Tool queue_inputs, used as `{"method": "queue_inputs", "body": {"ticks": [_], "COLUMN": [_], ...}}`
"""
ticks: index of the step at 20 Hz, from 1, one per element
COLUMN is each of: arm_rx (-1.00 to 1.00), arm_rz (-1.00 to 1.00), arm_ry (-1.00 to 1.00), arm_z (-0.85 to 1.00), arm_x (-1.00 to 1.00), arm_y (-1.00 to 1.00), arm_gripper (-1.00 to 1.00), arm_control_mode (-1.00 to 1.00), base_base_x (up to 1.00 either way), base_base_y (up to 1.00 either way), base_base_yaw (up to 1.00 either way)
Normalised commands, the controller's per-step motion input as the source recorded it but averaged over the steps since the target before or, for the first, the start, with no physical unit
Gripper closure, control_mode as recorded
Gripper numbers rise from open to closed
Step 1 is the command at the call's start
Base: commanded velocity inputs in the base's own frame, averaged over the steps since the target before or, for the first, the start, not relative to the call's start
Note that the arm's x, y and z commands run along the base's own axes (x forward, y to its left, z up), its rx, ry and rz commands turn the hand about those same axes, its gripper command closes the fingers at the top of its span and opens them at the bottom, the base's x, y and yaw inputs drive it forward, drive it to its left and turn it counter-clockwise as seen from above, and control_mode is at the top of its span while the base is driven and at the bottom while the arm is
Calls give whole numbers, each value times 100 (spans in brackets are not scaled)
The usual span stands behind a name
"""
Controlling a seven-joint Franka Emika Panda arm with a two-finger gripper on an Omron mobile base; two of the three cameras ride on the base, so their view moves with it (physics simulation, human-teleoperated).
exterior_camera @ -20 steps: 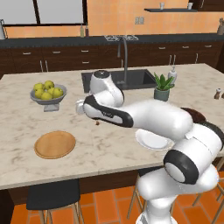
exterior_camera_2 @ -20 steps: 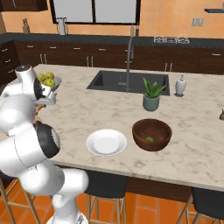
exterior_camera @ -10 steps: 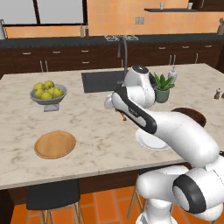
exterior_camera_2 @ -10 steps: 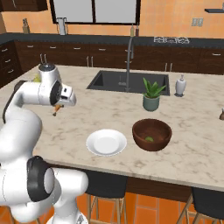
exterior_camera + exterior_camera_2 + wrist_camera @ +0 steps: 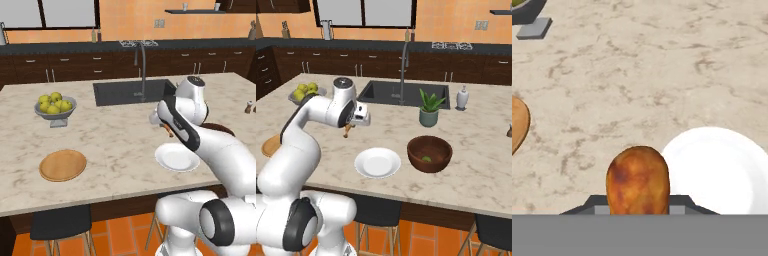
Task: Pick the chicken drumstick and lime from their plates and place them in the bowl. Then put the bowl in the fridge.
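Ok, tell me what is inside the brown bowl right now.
In the right base view the bowl holds one small green lime near the bottom. Its near wall hides part of the floor. The drumstick is in the gripper.

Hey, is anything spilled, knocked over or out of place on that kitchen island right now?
Nothing stands out. The gripper holds the chicken drumstick above the counter, the lime lies in the bowl, and both plates sit flat and bare.
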Motion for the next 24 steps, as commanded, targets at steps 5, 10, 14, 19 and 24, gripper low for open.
{"method": "queue_inputs", "body": {"ticks": [5,10,14,19,24], "arm_rx": [-3,-7,-14,-17,-4], "arm_rz": [0,0,0,-3,-23], "arm_ry": [0,0,0,0,0], "arm_z": [-12,-17,-28,-32,-13], "arm_x": [0,0,-2,0,22], "arm_y": [-100,-100,-100,-100,-98], "arm_gripper": [100,100,100,100,100], "arm_control_mode": [-100,-100,-100,-100,-100], "base_base_x": [0,0,0,0,0], "base_base_y": [0,0,0,0,0], "base_base_yaw": [0,0,0,0,0]}}
